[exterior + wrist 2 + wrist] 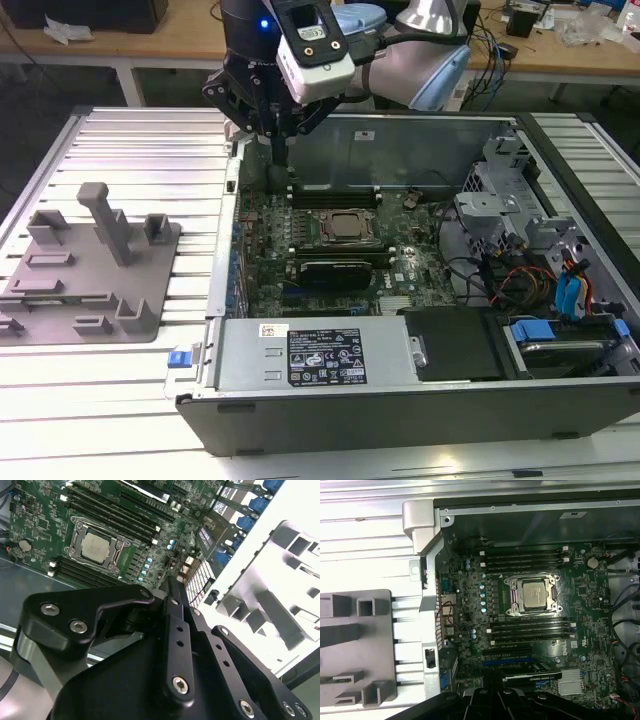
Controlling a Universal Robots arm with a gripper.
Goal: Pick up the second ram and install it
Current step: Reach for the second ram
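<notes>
Black metal claw [174, 587] drawn shut in the second wrist view, held over green motherboard [45, 525], in the exterior view set at one end of thin green ram stick [335, 190] slotted beside silver processor [347, 227], grey plastic tray [155, 270] well apart.

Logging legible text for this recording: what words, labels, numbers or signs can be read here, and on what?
The black label on the power supply: print too small to read.
The white sticker beside it: too small to read.
The white markings on the motherboard: blurred.
Nothing reads clearly.
</notes>
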